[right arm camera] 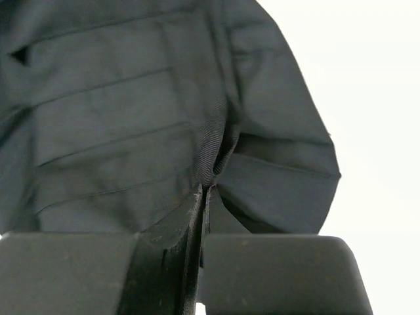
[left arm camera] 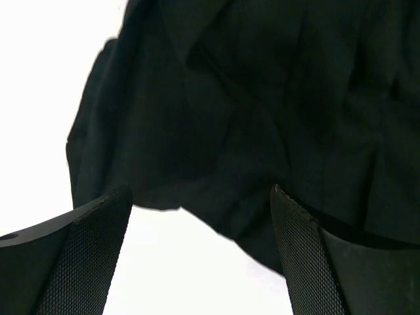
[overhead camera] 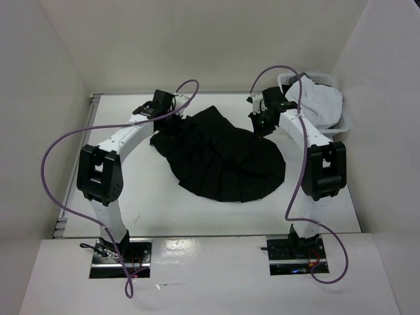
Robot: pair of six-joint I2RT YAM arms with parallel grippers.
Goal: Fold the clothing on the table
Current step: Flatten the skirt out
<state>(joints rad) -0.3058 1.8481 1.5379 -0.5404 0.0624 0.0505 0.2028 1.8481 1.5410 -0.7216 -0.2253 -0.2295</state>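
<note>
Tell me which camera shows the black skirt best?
The top external view: it alone shows nearly the whole black skirt fanned out on the white table. The left wrist view shows only a rumpled edge past the open left pincer; the right wrist view shows pleats pinched in the shut right pincer.

a robot lab test cell, not a home: plain white panels point(overhead camera: 39, 98) box in a white table point(overhead camera: 151, 203) with a grey metal rim. two black-and-white robot arms point(overhead camera: 115, 147) are bolted to mount plates point(overhead camera: 121, 257) at its near edge. loose purple cables point(overhead camera: 43, 169) loop from them under flat, even light.
</note>
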